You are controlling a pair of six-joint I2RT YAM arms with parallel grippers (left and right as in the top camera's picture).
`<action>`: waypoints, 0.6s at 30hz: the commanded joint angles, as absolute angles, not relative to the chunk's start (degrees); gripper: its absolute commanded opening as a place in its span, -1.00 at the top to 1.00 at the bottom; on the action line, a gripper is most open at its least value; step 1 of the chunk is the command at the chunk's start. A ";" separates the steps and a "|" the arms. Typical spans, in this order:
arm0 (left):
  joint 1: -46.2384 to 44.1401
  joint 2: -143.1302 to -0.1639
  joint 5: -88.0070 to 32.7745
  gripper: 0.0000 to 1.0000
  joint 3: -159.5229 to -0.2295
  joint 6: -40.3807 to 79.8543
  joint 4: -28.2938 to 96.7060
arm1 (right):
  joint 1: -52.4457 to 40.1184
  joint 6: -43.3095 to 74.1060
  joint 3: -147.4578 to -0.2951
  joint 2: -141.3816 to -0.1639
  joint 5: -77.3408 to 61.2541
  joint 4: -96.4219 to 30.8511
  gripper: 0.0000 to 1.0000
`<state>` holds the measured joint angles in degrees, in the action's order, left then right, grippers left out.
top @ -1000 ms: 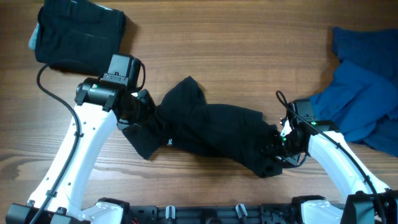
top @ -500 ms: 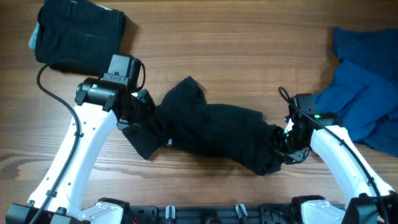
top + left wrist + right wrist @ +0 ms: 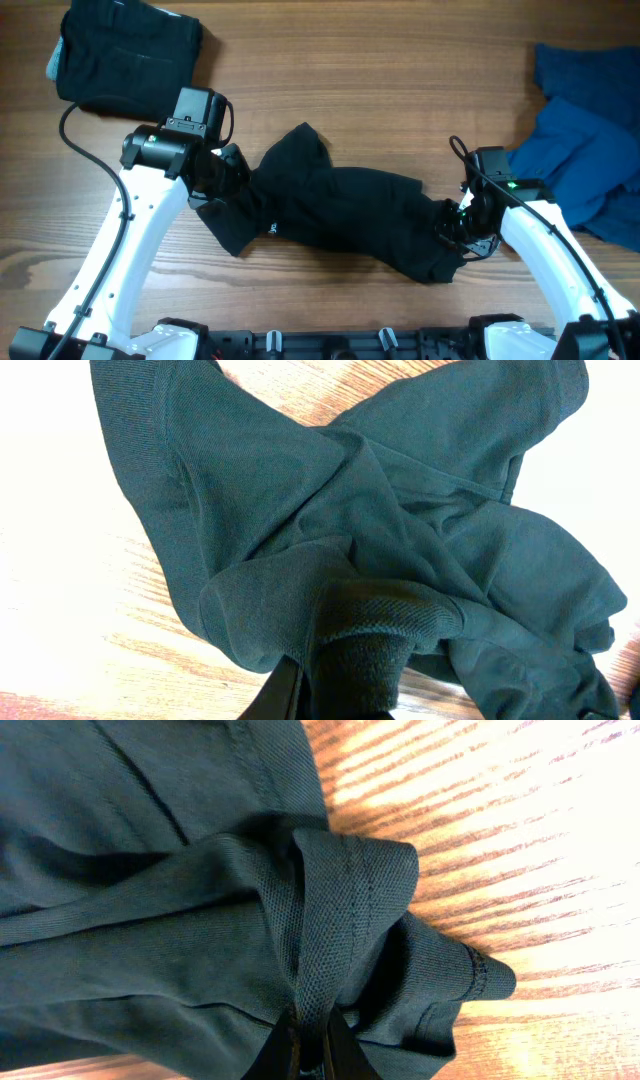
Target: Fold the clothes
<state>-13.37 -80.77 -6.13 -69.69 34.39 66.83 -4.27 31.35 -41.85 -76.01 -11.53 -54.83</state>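
R jaws are shut tight on a doubled strip of stitched hem [image 3: 335, 900], w/ fabric bunched round them. L jaws are closed on a thick ribbed roll [image 3: 385, 622], cuff or collar, can't tell which. Both bits belong to the black shirt [image 3: 340, 215], which lies crumpled in a rope-like heap mid tabletop [image 3: 380, 90], strung btwn the two arms. It looks like light, soft knit w/ no stiffness, so I reckon it'll sag, stretch and drag on the wood, and a pinch on one thin layer could slip. Seams, hems and ribbing are the places to hold. To spread it I'd want grips at matching points, e.g. both shoulders or both hem corners, not random folds. Further out, a folded black garment [image 3: 125, 55] sits in the far L corner, and loose blue clothes [image 3: 585, 160] are heaped at far R, apart from the shirt.
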 commanded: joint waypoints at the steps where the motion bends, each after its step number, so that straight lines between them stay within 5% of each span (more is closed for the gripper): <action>1: -13.06 -79.94 -6.59 0.82 -69.43 33.45 66.63 | -3.99 25.39 -43.90 -73.47 -14.76 -53.98 0.63; 5: -13.06 -79.94 -6.61 0.82 -69.43 33.45 66.46 | -3.99 24.03 -43.44 -73.71 -14.61 -54.43 0.46; 9: -13.06 -79.94 -6.61 0.82 -69.43 33.45 67.05 | -3.99 25.98 -41.08 -73.76 -12.01 -52.86 -0.29; 18: -13.06 -79.94 -6.61 0.82 -69.43 33.45 67.13 | -2.70 31.51 -40.73 -77.91 -6.94 -53.21 -0.44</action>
<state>-13.37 -80.77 -6.13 -69.69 34.37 67.02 -4.08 26.76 -41.43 -75.66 -11.92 -52.77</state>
